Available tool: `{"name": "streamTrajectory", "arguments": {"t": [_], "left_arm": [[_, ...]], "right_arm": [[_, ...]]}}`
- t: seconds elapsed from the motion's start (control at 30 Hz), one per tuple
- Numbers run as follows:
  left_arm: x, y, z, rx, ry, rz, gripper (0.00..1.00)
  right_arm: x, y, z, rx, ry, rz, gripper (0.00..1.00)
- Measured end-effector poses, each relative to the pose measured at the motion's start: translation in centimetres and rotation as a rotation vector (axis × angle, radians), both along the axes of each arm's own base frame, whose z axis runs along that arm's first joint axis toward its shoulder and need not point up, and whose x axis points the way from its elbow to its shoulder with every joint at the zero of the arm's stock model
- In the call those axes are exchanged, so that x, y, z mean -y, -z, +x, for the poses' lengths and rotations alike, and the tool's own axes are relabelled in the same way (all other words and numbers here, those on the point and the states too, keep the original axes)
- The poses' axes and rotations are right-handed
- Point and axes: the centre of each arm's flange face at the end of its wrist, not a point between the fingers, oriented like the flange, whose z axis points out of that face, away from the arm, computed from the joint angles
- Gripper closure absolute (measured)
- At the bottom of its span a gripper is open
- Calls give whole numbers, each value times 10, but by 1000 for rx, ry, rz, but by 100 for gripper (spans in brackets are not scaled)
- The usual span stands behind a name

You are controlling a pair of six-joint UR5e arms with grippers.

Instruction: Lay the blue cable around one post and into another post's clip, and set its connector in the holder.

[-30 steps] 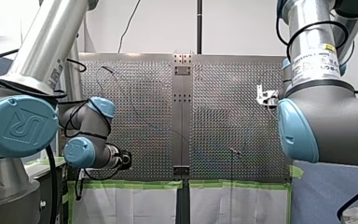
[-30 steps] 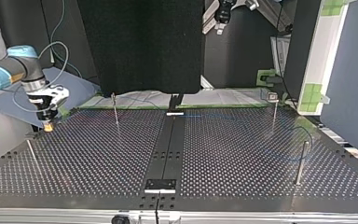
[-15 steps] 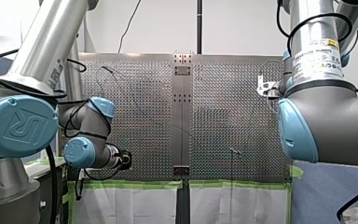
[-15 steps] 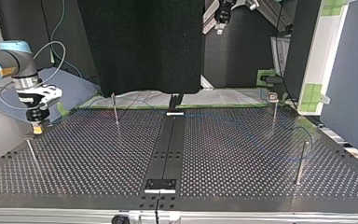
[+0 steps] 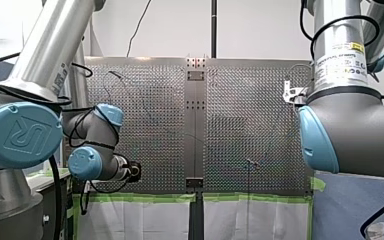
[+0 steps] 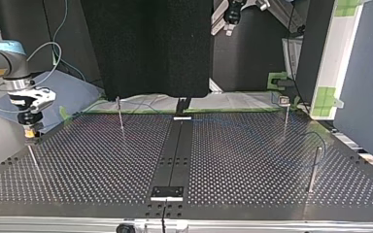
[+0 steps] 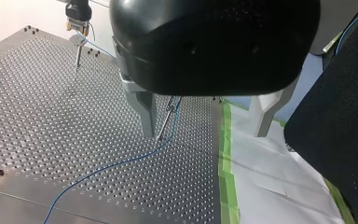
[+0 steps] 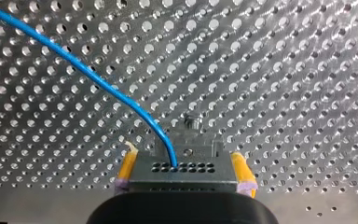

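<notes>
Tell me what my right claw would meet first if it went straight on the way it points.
Probably the holder atop the post, just ahead of the connector that the right claw grips. The gap between them is hard to judge; the perforated table lies beyond.

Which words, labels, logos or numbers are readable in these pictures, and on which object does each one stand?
"UR": logo on the big blue round joint cap of my left arm, front view.
White and yellow sticker on my right arm: its print is too small to read.
Dark lettering on my left arm's silver tube: too blurred to read.
Top and wrist views: no text.
</notes>
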Motion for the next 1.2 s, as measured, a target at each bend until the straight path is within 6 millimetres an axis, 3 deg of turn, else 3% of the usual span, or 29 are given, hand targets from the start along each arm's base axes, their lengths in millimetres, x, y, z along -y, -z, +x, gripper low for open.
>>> {"name": "streamTrajectory", "arguments": {"t": [0.4,0.7,1.2], "left_arm": [[-1,1,-1,-11,1,7,0],[-1,1,-1,-14,-2,9,0],[-2,0,2,-10,-23,12,0]], "right_arm": [[15,-2,-20,8,-30,-14,98],[26,9,-15,-23,-102,4,98],[35,2,-17,-22,-118,-27,98]]}}
